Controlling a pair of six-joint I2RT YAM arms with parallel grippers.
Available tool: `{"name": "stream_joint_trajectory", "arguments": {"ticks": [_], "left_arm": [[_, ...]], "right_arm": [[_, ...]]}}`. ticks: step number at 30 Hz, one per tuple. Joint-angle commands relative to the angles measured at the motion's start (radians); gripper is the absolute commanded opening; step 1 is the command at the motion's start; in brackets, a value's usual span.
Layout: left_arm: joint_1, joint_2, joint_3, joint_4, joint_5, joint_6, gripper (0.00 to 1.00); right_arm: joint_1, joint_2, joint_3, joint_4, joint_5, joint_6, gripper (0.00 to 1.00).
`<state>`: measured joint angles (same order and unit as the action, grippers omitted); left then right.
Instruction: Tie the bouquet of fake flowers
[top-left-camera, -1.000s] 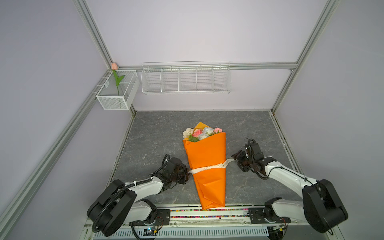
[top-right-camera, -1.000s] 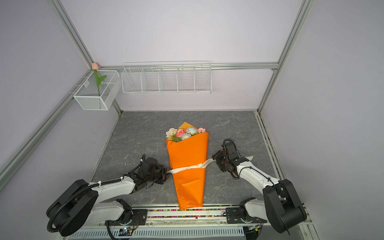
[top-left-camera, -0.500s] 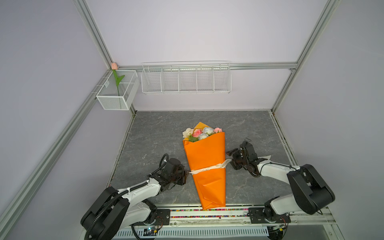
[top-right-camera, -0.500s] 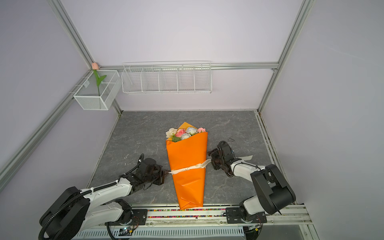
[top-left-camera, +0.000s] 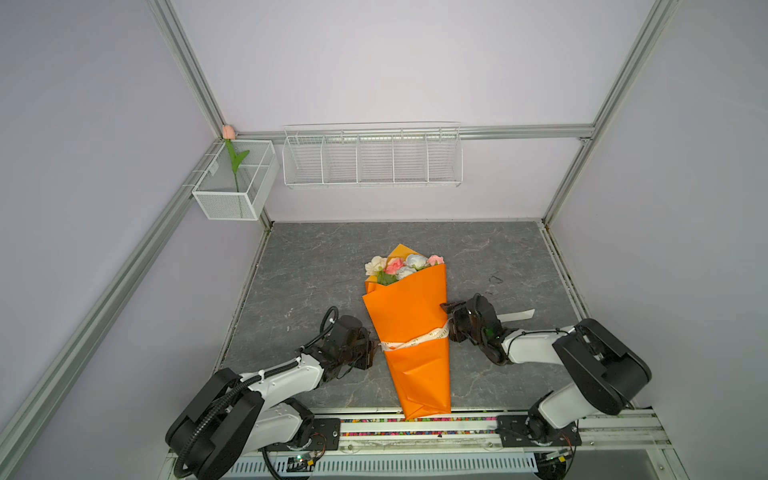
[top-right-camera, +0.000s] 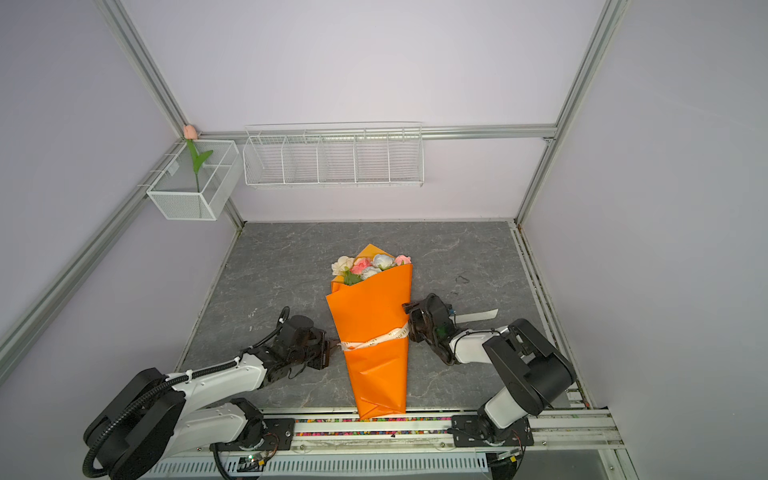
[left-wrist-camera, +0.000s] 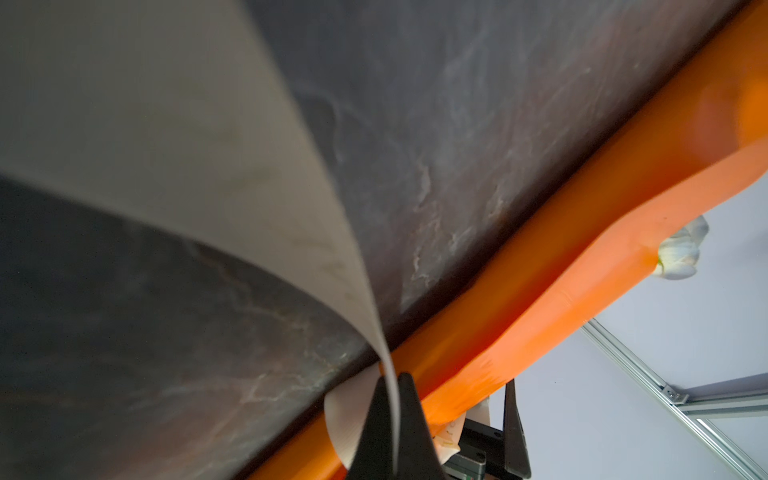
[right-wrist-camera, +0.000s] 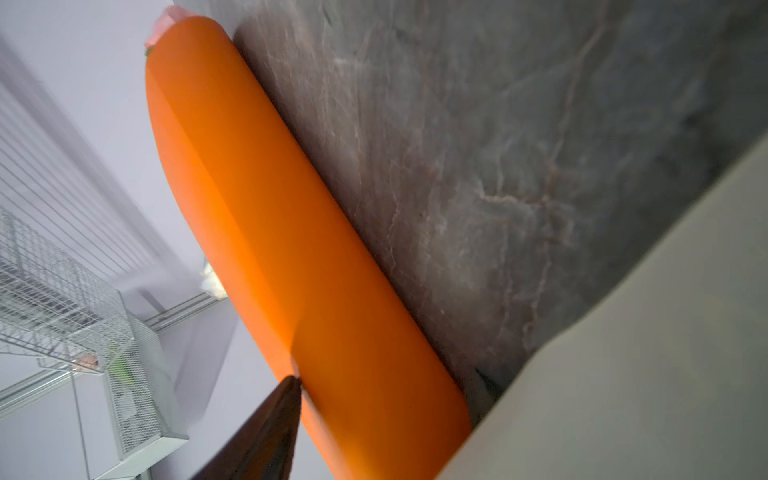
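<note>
1. Bouquet lies flat on the surface, mid-width and near the front edge. Blooms point to the back edge, and the tip of the orange paper hangs over the front edge
2. Ribbon crosses the paper at its waist, left edge to right edge. A free tail runs on toward the right edge of the surface
3. Left hand sits at the paper's left edge, closed tight on the ribbon's left end. The left wrist view shows the ribbon nipped between the two fingers
4. Right hand sits just beside the paper's right edge, where the ribbon leaves it. Its jaws stand wide and nothing shows clamped. The right wrist view gives one finger against the paper, with the ribbon draped close over the lens
5. Progress, my reading: the ribbon is laid over the wrap and one end is secured. No crossing, knot or bow shows, and I cannot tell whether the ribbon passes under the paper. Left to do: take the right end, cross the ends, pull a knot snug. Under half done
6. Count: one bouquet with five blooms showing, one paper wrap, one ribbon, two hands
7. Also counted off the surface, on the walls: one mesh box at the back left corner holding one tulip, and one long wire rack
8. One small dark loop lies toward the right edge, too small to identify
</note>
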<state>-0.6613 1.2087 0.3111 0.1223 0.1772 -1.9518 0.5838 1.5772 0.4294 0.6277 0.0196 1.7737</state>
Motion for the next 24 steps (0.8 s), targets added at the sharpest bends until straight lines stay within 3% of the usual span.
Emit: {"name": "stream_joint_trajectory", "arguments": {"ticks": [1, 5, 10, 14, 21, 24], "left_arm": [[0.002, -0.019, 0.023, -0.007, -0.005, -0.007, 0.0], [0.002, -0.031, 0.019, -0.018, -0.008, -0.009, 0.0], [0.005, -0.049, 0.016, -0.027, -0.017, -0.009, 0.0], [0.006, -0.054, 0.013, -0.028, -0.022, -0.009, 0.0], [0.011, -0.063, 0.0, 0.008, -0.033, 0.016, 0.0], [0.018, -0.076, -0.008, 0.019, -0.049, 0.047, 0.0]], "right_arm": [[-0.016, 0.092, -0.079, -0.036, 0.101, 0.243, 0.69], [-0.028, 0.104, -0.079, 0.014, 0.11, 0.227, 0.69], [-0.042, 0.052, -0.099, -0.057, 0.176, 0.263, 0.67], [-0.057, 0.006, -0.103, -0.117, 0.193, 0.25, 0.53], [-0.108, -0.099, -0.067, -0.24, 0.172, 0.113, 0.06], [-0.136, -0.16, -0.037, -0.322, 0.153, 0.016, 0.06]]}}
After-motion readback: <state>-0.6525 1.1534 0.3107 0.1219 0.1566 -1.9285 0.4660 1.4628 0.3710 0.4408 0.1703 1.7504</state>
